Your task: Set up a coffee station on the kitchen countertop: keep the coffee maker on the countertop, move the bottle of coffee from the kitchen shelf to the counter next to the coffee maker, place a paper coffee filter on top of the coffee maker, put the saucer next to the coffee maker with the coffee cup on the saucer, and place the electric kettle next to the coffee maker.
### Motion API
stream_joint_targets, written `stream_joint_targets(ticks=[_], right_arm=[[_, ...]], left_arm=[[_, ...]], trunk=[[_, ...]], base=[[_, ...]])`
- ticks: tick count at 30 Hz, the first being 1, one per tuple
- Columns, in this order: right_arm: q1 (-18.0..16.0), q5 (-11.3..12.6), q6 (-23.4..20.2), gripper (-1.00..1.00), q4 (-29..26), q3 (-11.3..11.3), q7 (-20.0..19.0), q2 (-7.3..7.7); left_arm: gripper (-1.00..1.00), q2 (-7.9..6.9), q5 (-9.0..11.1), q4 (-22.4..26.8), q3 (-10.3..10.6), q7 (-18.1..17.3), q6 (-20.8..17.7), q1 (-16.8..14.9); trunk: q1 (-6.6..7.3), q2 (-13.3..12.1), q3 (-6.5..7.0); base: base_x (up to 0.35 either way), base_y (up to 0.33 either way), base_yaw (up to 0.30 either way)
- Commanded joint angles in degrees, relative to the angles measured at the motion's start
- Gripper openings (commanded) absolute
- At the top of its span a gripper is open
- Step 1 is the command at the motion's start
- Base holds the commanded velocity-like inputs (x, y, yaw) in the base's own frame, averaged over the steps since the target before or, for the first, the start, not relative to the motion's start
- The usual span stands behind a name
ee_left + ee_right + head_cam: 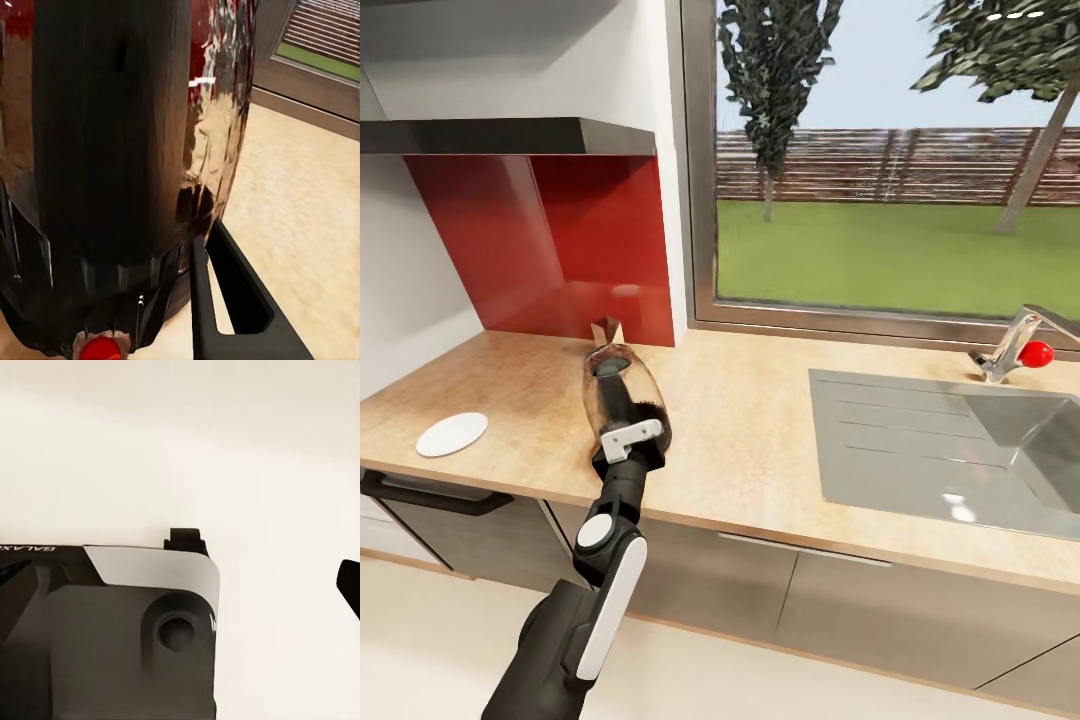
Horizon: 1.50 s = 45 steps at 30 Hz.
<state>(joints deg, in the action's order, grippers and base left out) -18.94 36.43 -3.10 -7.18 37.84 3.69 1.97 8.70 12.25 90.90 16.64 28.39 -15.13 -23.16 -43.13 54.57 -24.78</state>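
The left pincer (622,405) is clenching the glass electric kettle (625,392), lying tilted on the surface (760,430), long axis toward 11 o'clock; the saucer (452,434) is sitting at 9 o'clock.

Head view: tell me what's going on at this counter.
The robot's left gripper is at a glass electric kettle on the wooden countertop, its fingers alongside the dark body; whether it grips is unclear. A white saucer lies nearby on the counter. The sink is off to the other side.
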Motion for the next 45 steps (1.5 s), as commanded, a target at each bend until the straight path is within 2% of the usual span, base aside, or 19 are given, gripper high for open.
stream_joint_targets(ticks=[1,6,8,10,14,16,20,25,26,29,30,33,35,36,39,45], right_arm=[[0.0,0.4,-0.3,1.0,-0.2,0.5,0.4,0.05],[0.0,0.4,-0.3,1.0,-0.2,0.5,0.4,0.05],[0.0,0.4,-0.3,1.0,-0.2,0.5,0.4,0.05],[0.0,0.4,-0.3,1.0,-0.2,0.5,0.4,0.05],[0.0,0.4,-0.3,1.0,-0.2,0.5,0.4,0.07],[0.0,0.4,-0.3,1.0,-0.2,0.4,0.4,0.06],[0.0,0.4,-0.3,1.0,-0.2,0.5,0.4,0.05],[0.0,0.4,-0.3,1.0,-0.2,0.5,0.4,0.07],[0.0,0.4,-0.3,1.0,-0.2,0.5,0.4,0.06],[0.0,0.4,-0.3,1.0,-0.2,0.5,0.4,0.05],[0.0,0.4,-0.3,1.0,-0.2,0.5,0.4,0.05],[0.0,0.4,-0.3,1.0,-0.3,0.4,0.4,0.08],[0.0,0.4,-0.3,1.0,-0.3,0.4,0.4,0.06],[0.0,0.4,-0.3,1.0,-0.3,0.5,0.4,0.05],[0.0,0.4,-0.3,1.0,-0.3,0.5,0.4,0.05],[0.0,0.5,-0.3,1.0,-0.3,0.3,0.4,0.05]], left_arm=[[-1.0,-0.01,0.4,0.1,0.1,0.4,-0.2,0.0],[-1.0,0.0,0.4,0.1,0.1,0.1,-0.2,0.0],[-1.0,0.0,0.4,0.1,0.1,-1.4,-0.2,-0.3],[-1.0,0.0,0.4,0.1,0.1,-5.7,-0.4,-2.0],[-1.0,0.0,0.4,0.1,0.1,-10.5,-1.6,-5.0],[-1.0,0.0,0.5,0.1,0.0,-15.0,-4.6,-7.2],[-1.0,0.0,0.6,0.0,-0.1,-28.6,-11.9,-12.1],[-1.0,0.0,0.6,0.0,-0.2,-37.9,-17.4,-14.6],[-1.0,-0.02,0.6,0.0,-0.3,-41.5,-19.3,-15.5],[-1.0,-0.06,0.6,0.0,-1.0,-46.3,-20.8,-16.5],[-1.0,-0.09,0.6,0.0,-2.2,-49.6,-21.4,-17.5],[-1.0,-0.26,0.6,0.0,-3.1,-53.6,-21.8,-18.3],[-1.0,-0.84,0.6,0.0,-3.4,-56.1,-21.9,-18.5],[-1.0,-1.64,0.6,0.0,-3.5,-57.9,-21.9,-18.7],[-1.0,-2.35,0.6,0.0,-3.5,-58.5,-22.0,-18.7],[-1.0,-2.59,0.6,0.0,-3.6,-58.7,-22.0,-18.7]], trunk=[[-0.01,0.0,-0.06],[-0.01,0.0,-0.06],[-0.01,0.0,-0.06],[-0.01,0.0,-0.06],[-0.01,0.0,-0.06],[-0.01,0.0,-0.06],[-0.01,0.0,-0.06],[-0.01,0.0,-0.06],[-0.01,0.0,-0.06],[-0.01,0.0,-0.06],[-0.01,0.0,-0.06],[-0.01,0.0,-0.06],[-0.01,0.0,-0.06],[-0.01,0.0,-0.06],[-0.01,0.0,-0.06],[-0.01,0.0,-0.06]], base=[[0.0,0.0,0.0],[0.0,0.0,0.0],[0.0,0.0,0.0],[0.0,0.0,0.0],[0.0,0.0,0.0],[0.0,0.0,0.0],[0.0,0.0,0.0],[0.0,0.0,0.0],[0.0,0.0,0.0],[0.0,0.0,0.0],[0.0,0.0,0.0],[0.0,0.0,0.0],[0.0,0.0,0.0],[0.0,0.0,0.0],[0.0,0.0,0.0],[-0.015,-0.001,-0.218]])
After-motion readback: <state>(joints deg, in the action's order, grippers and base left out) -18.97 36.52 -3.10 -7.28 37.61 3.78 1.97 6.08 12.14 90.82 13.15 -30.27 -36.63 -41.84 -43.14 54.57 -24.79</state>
